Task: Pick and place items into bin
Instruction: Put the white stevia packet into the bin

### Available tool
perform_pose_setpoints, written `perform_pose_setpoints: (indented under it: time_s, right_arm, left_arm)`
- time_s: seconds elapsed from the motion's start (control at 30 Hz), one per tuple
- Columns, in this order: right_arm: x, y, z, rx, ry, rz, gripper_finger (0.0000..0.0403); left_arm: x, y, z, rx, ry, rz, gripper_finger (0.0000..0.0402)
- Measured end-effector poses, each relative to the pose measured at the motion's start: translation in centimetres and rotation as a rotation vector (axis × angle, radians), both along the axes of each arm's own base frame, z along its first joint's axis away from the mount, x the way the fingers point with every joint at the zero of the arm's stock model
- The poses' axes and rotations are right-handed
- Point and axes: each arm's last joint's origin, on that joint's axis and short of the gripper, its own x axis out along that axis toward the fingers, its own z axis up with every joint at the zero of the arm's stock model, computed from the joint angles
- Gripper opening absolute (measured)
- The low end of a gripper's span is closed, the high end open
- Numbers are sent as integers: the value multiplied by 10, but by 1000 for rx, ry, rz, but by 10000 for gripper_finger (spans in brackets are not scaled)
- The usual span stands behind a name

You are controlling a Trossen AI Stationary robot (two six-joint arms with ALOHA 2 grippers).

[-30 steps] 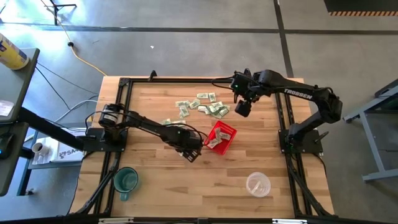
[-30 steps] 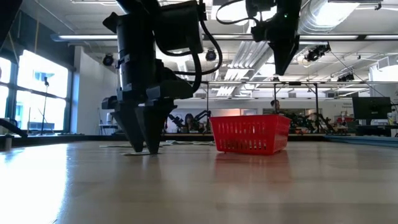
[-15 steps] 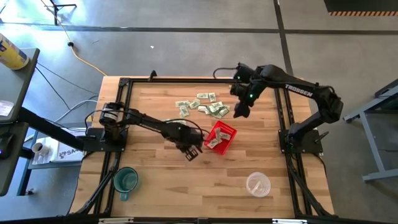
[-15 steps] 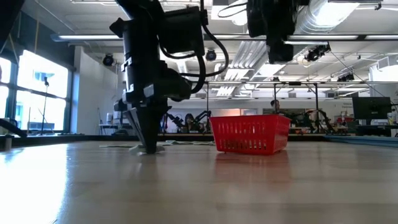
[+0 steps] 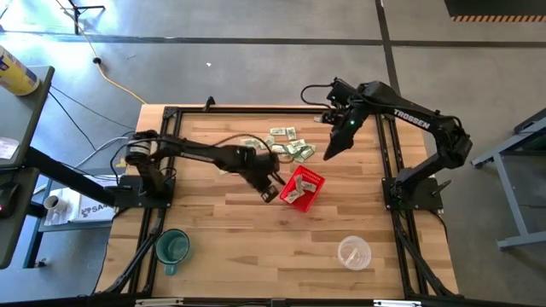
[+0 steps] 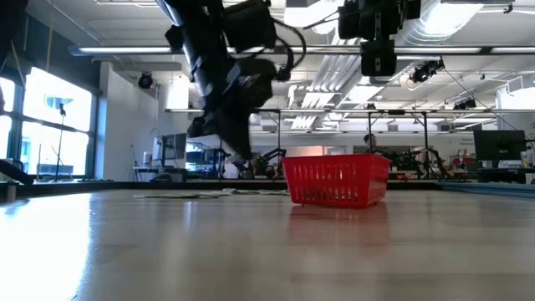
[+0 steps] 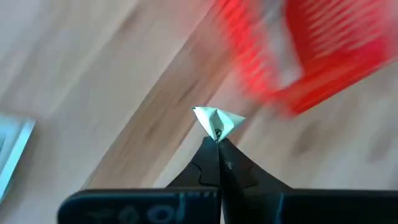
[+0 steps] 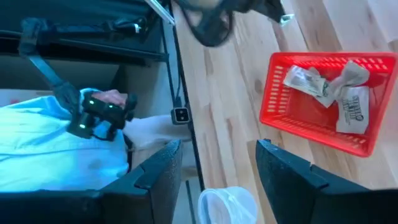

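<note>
the red basket (image 5: 303, 188) sits mid-table with a few paper slips (image 8: 323, 87) inside. just left of it, the left gripper (image 7: 217, 142) pinches one crumpled slip (image 7: 217, 121). right gripper (image 8: 217, 158) hangs open farther right, beside the loose slips (image 5: 286, 145).

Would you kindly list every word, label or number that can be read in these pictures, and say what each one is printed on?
"TROSSEN": white letters on the dark right arm, read in the high view.
Print on the crumpled pale-green-and-white paper slips in the small red plastic mesh basket: too blurred to read.
Label on the white package beside the table: too small to read.
</note>
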Motion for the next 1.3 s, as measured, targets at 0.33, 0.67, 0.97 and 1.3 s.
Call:
perform_pose_setpoints:
  time_s: [0.33, 0.67, 0.97, 1.3]
  right_arm:
    - [-1, -2, -2, -98, 33, 1, 183]
    - [-8, -14, -2, -104, 36, -49, 180]
    - [0, -30, 2, 47, 172, -387, 186]
    - [23, -23, 25, 293, 48, -432, 195]
  left_arm:
    - [34, 6, 19, -117, -413, -96, 26]
    - [55, 5, -16, -282, -430, -59, 104]
    - [43, 29, 36, -430, -532, -9, 207]
    - [12, 45, 105, -354, -737, 37, 249]
